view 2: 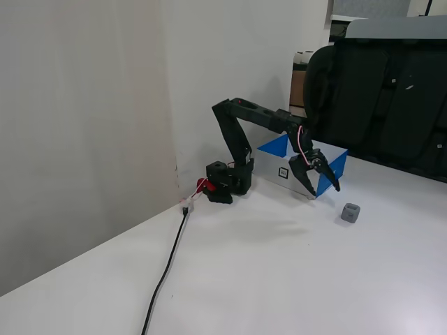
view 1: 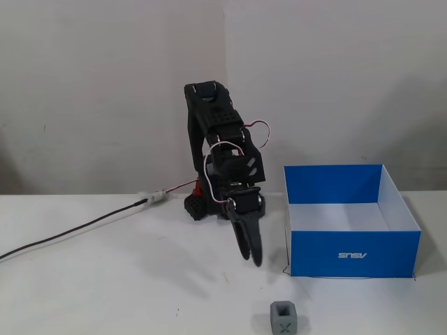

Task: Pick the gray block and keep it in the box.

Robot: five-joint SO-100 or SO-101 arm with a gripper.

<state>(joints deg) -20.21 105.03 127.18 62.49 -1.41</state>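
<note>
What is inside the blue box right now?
Nothing visible: the box shows only blue and white inside, though its front wall hides part of the floor. The gray block sits outside on the table.

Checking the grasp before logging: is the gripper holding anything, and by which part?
Nothing is held. The gripper hangs open above the table, apart from the gray block.

Bare white table (view 1: 105, 279) all around the small dark-gray cube (view 1: 283, 318) by the front edge; only the blue-walled cardboard box (view 1: 353, 252) blocks, toward the right edge.
</note>
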